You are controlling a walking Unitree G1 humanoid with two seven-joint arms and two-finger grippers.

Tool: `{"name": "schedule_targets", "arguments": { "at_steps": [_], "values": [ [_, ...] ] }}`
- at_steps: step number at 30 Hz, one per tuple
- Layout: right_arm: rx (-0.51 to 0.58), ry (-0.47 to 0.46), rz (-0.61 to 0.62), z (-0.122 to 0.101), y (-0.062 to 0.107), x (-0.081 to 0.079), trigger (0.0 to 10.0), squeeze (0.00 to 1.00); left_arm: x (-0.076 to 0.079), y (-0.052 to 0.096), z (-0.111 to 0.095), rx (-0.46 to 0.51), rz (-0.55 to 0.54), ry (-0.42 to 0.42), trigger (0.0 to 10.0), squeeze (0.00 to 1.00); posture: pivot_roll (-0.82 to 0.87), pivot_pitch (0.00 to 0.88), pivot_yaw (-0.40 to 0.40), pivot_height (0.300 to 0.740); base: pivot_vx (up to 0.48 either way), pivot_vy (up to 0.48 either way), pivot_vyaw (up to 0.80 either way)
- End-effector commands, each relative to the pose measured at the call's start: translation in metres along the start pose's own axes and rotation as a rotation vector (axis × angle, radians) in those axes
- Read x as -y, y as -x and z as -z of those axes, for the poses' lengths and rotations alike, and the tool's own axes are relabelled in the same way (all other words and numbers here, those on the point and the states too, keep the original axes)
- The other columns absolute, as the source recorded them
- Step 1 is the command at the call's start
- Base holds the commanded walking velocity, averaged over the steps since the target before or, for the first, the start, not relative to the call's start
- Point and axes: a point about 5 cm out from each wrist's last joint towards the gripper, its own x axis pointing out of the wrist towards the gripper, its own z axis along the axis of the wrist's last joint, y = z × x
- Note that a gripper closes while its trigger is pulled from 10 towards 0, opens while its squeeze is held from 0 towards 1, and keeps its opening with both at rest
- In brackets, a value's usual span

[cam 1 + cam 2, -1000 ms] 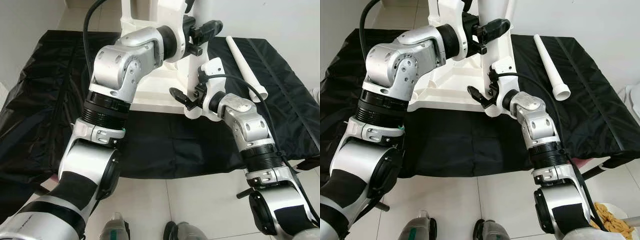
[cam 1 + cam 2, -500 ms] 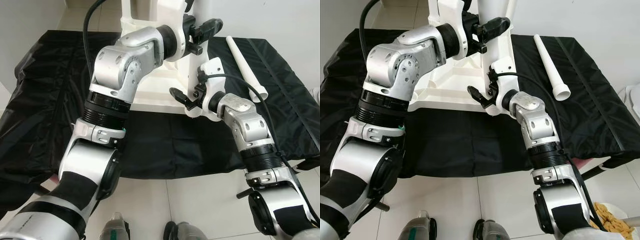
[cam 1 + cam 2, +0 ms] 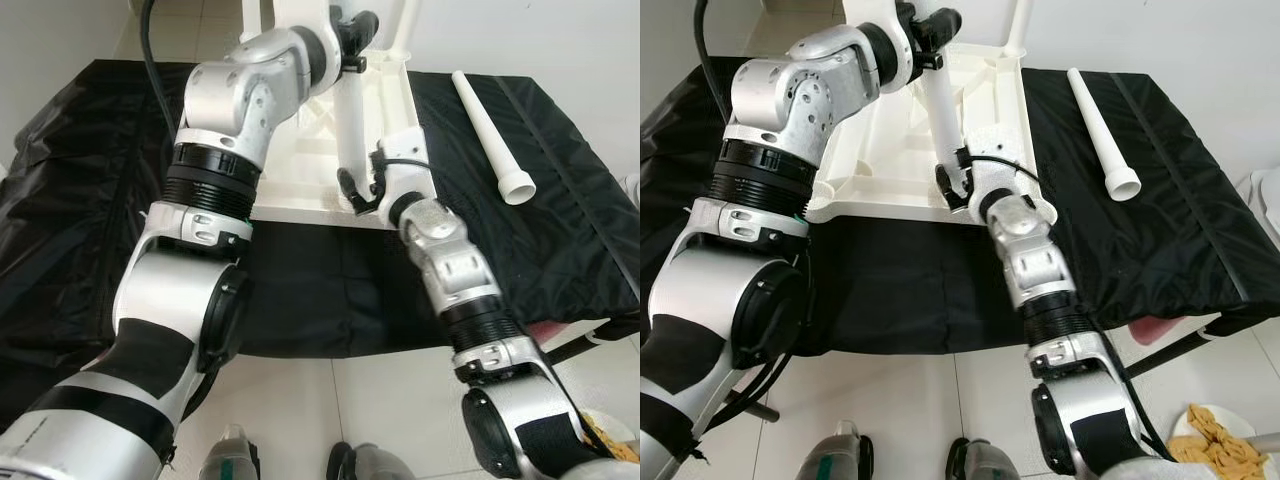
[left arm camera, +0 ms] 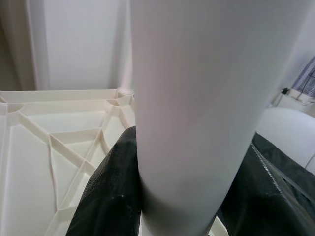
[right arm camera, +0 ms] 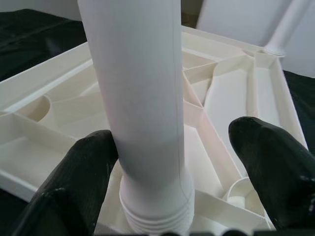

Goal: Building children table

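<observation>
the white leg (image 3: 943, 120) has swung away from the near right corner toward mid-tabletop (image 3: 300, 190), so seating it looks unfinished. left gripper (image 3: 930, 25) pinches its far end; right gripper (image 5: 177, 162) is spread around its threaded end, one finger touching. a spare leg (image 3: 490, 130) lies right.

Left gripper (image 4: 187, 196) clamped high, right gripper (image 5: 182, 172) spread wide, arms extended forward

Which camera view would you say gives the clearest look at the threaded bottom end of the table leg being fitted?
The right wrist view: the table leg shows its ridged end just above the tabletop underside. The left wrist view shows plain shaft; in the eye views the right gripper hides that end.
</observation>
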Motion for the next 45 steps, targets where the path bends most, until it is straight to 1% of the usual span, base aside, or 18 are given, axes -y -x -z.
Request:
{"name": "schedule_targets", "arguments": {
  "at_steps": [1, 2, 5, 6, 7, 8, 18, 19, 25, 28, 33, 39, 40, 45],
  "values": [
    [0.016, 0.008, 0.101, 0.0, 0.0, 0.011, 10.0, 0.0, -0.002, -0.002, -0.006, 0.013, -0.103, -0.019, 10.0, 0.0, 0.09, 0.052, -0.055, 0.74, 0.0, 0.0, 0.0],
    [0.044, 0.014, 0.125, -0.001, -0.001, 0.009, 10.0, 0.0, -0.002, -0.002, -0.007, 0.02, -0.117, -0.016, 10.0, 0.0, 0.09, 0.052, -0.054, 0.74, 0.0, 0.0, 0.0],
    [0.076, 0.02, 0.153, -0.003, -0.003, 0.005, 10.0, 0.0, -0.001, -0.002, -0.008, 0.034, -0.135, -0.007, 10.0, 0.0, 0.09, 0.053, -0.053, 0.74, 0.0, 0.0, 0.0],
    [0.076, 0.02, 0.153, -0.003, -0.003, 0.005, 10.0, 0.0, -0.001, -0.002, -0.008, 0.034, -0.135, -0.007, 10.0, 0.0, 0.09, 0.053, -0.053, 0.74, 0.0, 0.0, 0.0],
    [0.082, 0.028, 0.169, -0.003, -0.006, 0.0, 10.0, 0.0, 0.002, -0.003, -0.011, 0.057, -0.145, 0.016, 10.0, 0.0, 0.09, 0.054, -0.051, 0.74, 0.0, 0.0, 0.0],
    [0.082, 0.031, 0.183, -0.003, -0.008, -0.001, 10.0, 0.0, 0.003, -0.003, -0.012, 0.064, -0.146, 0.024, 10.0, 0.0, 0.09, 0.054, -0.052, 0.74, 0.0, 0.0, 0.0],
    [0.114, 0.06, 0.246, -0.011, -0.016, -0.006, 10.0, 0.0, 0.01, -0.004, -0.016, 0.074, -0.131, 0.032, 10.0, 0.0, 0.1, 0.058, -0.06, 0.74, 0.0, 0.0, 0.0],
    [0.126, 0.078, 0.259, -0.013, -0.018, -0.005, 10.0, 0.0, 0.011, -0.004, -0.016, 0.076, -0.125, 0.034, 10.0, 0.0, 0.11, 0.057, -0.062, 0.74, 0.0, 0.0, 0.0],
    [0.154, 0.114, 0.275, -0.019, -0.023, -0.006, 10.0, 0.0, 0.015, -0.004, -0.017, 0.078, -0.11, 0.038, 10.0, 0.0, 0.11, 0.058, -0.064, 0.74, 0.0, 0.0, 0.0],
    [0.165, 0.122, 0.283, -0.022, -0.026, -0.004, 10.0, 0.0, 0.018, -0.004, -0.018, 0.077, -0.109, 0.042, 10.0, 0.0, 0.11, 0.058, -0.064, 0.74, 0.0, 0.0, 0.0],
    [0.185, 0.165, 0.3, -0.028, -0.029, 0.0, 10.0, 0.0, 0.023, -0.004, -0.019, 0.08, -0.091, 0.047, 10.0, 0.0, 0.11, 0.061, -0.063, 0.74, 0.0, 0.0, 0.0],
    [0.192, 0.187, 0.312, -0.03, -0.032, 0.002, 10.0, 0.0, 0.026, -0.003, -0.02, 0.084, -0.079, 0.051, 10.0, 0.0, 0.11, 0.062, -0.062, 0.74, 0.0, 0.0, 0.0],
    [0.2, 0.202, 0.321, -0.031, -0.033, 0.003, 10.0, 0.0, 0.027, -0.003, -0.021, 0.084, -0.074, 0.055, 10.0, 0.0, 0.11, 0.061, -0.062, 0.74, 0.0, 0.0, 0.0],
    [0.201, 0.21, 0.335, -0.032, -0.034, 0.005, 10.0, 0.0, 0.028, -0.003, -0.021, 0.084, -0.071, 0.057, 10.0, 0.0, 0.11, 0.061, -0.062, 0.74, 0.0, 0.0, 0.0]
  ]
}}
